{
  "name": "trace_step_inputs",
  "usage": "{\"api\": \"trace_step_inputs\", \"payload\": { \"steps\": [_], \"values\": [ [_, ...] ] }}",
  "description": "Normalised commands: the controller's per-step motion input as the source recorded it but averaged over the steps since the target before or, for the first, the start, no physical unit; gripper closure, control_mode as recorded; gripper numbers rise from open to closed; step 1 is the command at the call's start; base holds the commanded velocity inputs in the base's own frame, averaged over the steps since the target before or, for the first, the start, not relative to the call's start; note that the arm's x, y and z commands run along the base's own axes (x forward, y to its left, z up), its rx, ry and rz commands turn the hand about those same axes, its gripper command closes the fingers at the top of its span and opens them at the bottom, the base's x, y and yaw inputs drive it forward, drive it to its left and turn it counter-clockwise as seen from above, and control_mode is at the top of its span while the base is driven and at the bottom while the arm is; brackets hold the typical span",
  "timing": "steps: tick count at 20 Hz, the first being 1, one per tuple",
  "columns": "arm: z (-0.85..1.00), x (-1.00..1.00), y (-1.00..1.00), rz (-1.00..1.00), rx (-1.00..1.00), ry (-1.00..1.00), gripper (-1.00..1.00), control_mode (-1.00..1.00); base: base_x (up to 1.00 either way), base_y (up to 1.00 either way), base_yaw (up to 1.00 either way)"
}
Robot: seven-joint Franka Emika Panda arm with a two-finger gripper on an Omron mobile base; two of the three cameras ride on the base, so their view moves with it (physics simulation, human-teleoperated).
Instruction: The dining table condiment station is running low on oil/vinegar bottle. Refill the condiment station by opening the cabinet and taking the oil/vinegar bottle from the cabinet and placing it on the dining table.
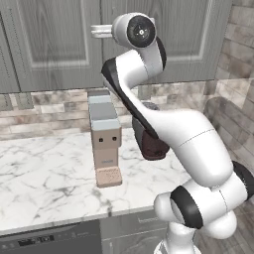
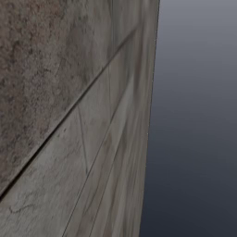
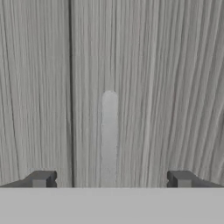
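The tool (image 3: 110, 179) is standing wide open, facing the cabinet (image 3: 166, 87) with the bar handle (image 3: 109, 135) between its tips, and is risking sliding off if closing too shallow.

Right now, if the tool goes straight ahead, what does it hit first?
Likely the cabinet handle, centred between the open tool's fingertips, then the cabinet door behind it. How far off is unclear.

You have two grey wood-grain recessed-panel cabinet doors (image 1: 54, 39) in the left base view. One slim pale grey bar handle (image 3: 109, 140) shows in the hand view. One tan-and-grey boxy appliance (image 1: 105, 136) stands on one white grey-veined marble tabletop (image 1: 44, 173).
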Motion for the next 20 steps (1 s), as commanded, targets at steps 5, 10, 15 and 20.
{"api": "trace_step_inputs", "payload": {
  "steps": [5,10,15,20],
  "values": [
    [0.0,0.37,0.0,0.0,0.0,0.0,-1.0,-1.0,0.0,0.0,0.0],
    [0.0,0.36,0.0,0.0,0.0,0.0,-1.0,-1.0,0.0,0.0,0.0],
    [0.0,0.4,0.0,0.0,0.0,0.0,-1.0,-1.0,0.0,0.0,0.0],
    [0.0,0.41,0.09,0.0,0.0,0.0,1.0,-1.0,0.0,0.0,0.0]
  ]
}}
